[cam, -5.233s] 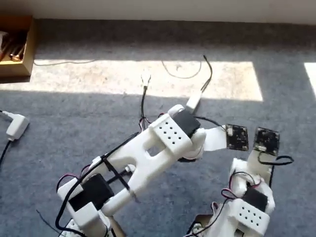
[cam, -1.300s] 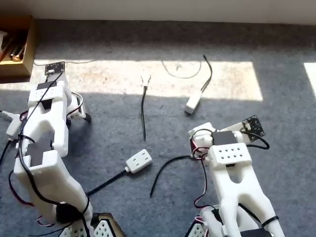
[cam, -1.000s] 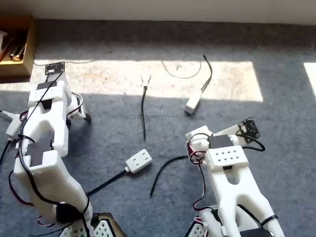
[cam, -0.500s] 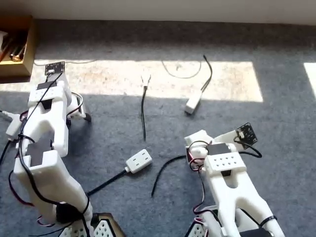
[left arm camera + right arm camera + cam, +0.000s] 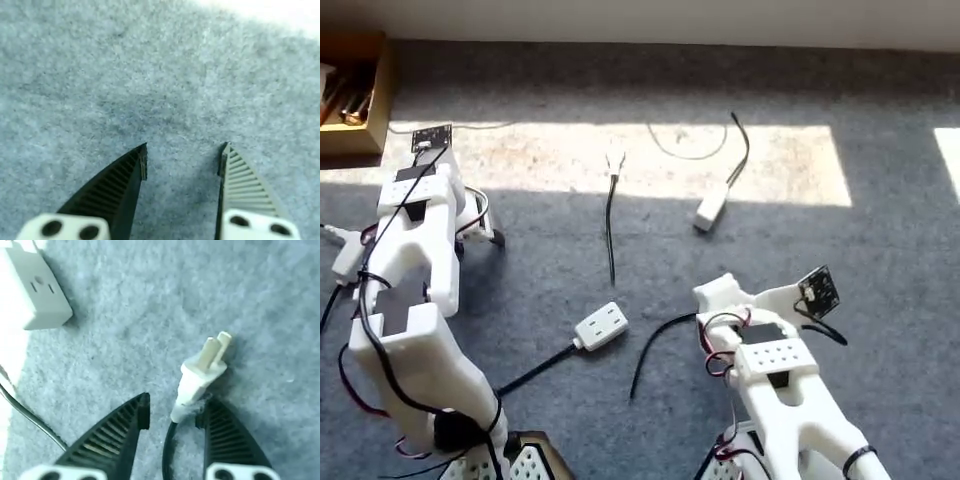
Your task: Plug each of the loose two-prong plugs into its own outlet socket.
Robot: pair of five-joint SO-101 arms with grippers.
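On grey carpet (image 5: 150,75), the right gripper (image 5: 172,405) stands open, fingers astride the base of a white two-prong plug (image 5: 200,377). A white outlet block (image 5: 32,290) lies near. The left gripper (image 5: 182,150) hangs open over the carpet. A wooden box (image 5: 370,110) holds dark, indistinct items.

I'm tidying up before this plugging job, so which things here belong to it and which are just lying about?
For the job: outlet block, plug near it, far plug, white socket on a cord.
Lying about: wooden box.
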